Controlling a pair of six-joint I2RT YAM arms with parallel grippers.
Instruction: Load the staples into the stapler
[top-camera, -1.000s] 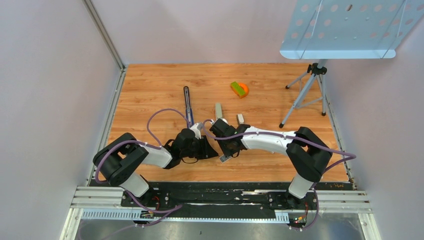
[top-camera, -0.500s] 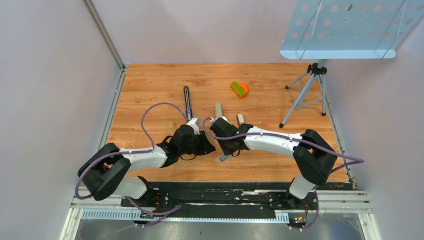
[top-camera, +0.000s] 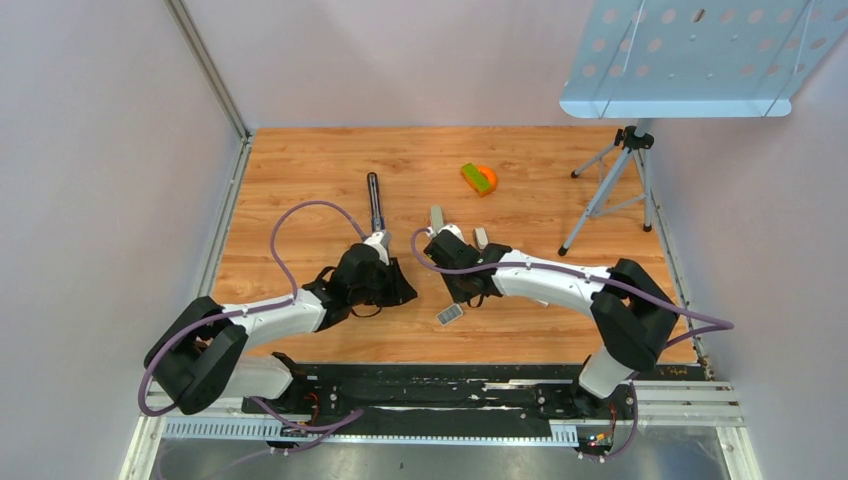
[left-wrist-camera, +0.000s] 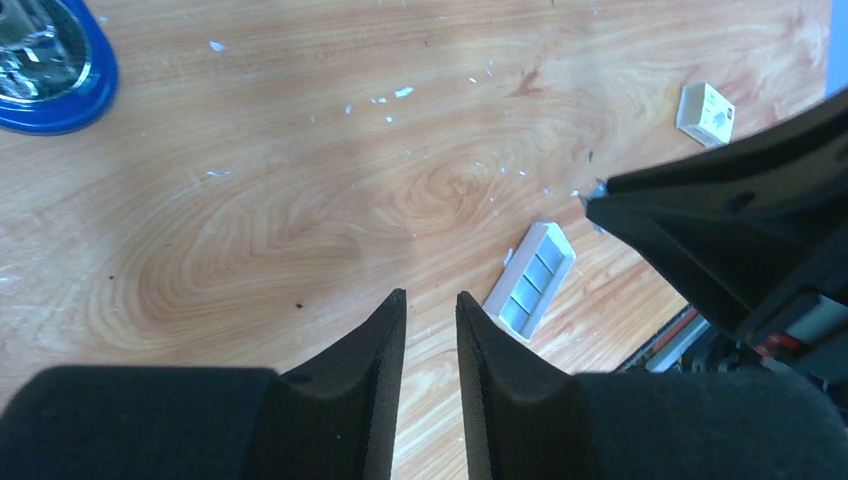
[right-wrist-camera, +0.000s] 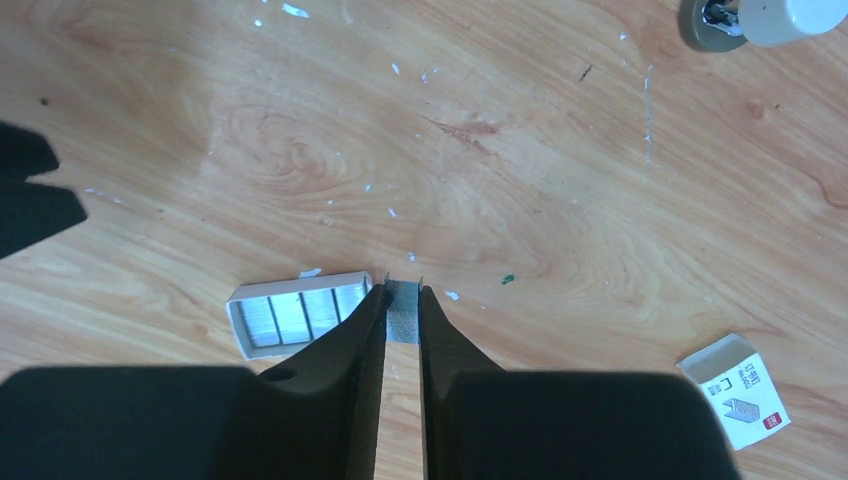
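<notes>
**Right jaws pinch one strip of staples beside the tray**

Two arms reach over the wooden tabletop (top-camera: 300, 180), their wrists near each other at its middle.

The right gripper (right-wrist-camera: 403, 290) has its jaws drawn narrow, and the staples (right-wrist-camera: 403, 315), one small silvery strip, sit clamped between the tips. The strip is just beside the right end of one white tray (right-wrist-camera: 238, 322) that lies flat on the wood. The tray holds more silvery blocks in a row; four can be counted in the right wrist view.

The left gripper (left-wrist-camera: 432, 298) has its jaws narrow too, with a slim gap and nothing in it. It hangs over bare wood, with the tray a little to one side of its tips.

One long dark stapler (top-camera: 375, 200) lies beyond the left gripper, well apart from the held strip. One small white box stands near the tray.

Farther back are one grey bar (top-camera: 437, 218), one green-and-orange thing (top-camera: 479, 178) and one stand (top-camera: 610, 190) on three legs. Many white flecks are scattered over the wood.
</notes>
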